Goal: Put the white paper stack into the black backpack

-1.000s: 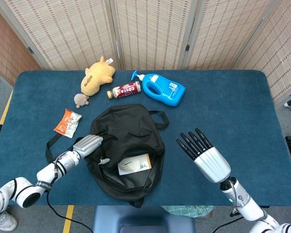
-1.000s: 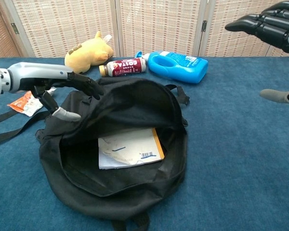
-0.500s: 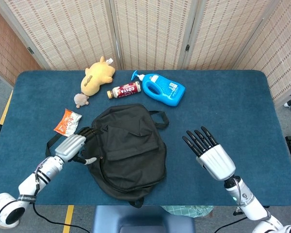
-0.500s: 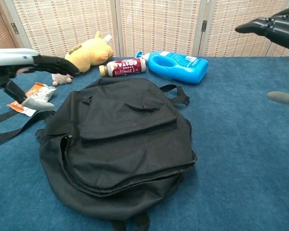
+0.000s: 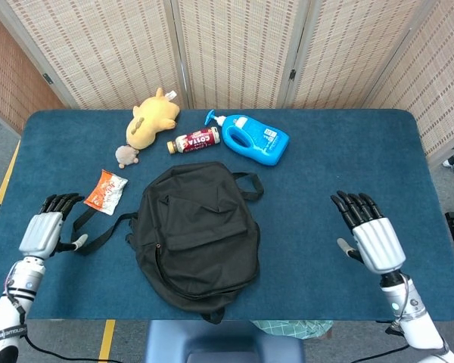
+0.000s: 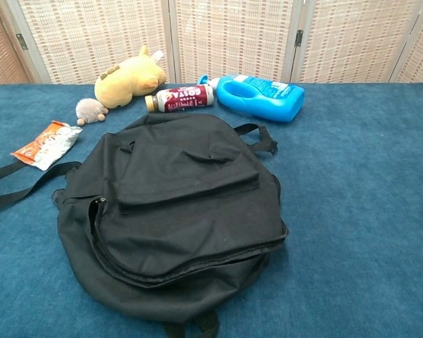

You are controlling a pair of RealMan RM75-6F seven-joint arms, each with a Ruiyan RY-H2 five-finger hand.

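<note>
**Backpack lies shut on the desk, both robot hands empty**

From the head view I see the black backpack [image 5: 199, 231] lying flat near the middle of the blue desk [image 5: 340, 162], its flap down and a strap trailing out to the left. It looks soft, rounded and slightly rumpled. I cannot see the white paper stack anywhere. My left robot hand [image 5: 45, 230] hovers at the near left edge, fingers spread and holding nothing, just beside the strap end. My right robot hand [image 5: 368, 233] is well apart on the near right, palm down, fingers apart and empty. On the far side lie a yellow plush toy [image 5: 153, 119], a small bottle [image 5: 195, 141] and a blue detergent jug [image 5: 254, 139]; an orange snack packet [image 5: 106, 190] sits left of the backpack.

From the chest view the backpack [image 6: 176, 211] fills the near centre, its zip line curving along the near edge. Only the fingertips of both robot hands show here, at the edges.
</note>
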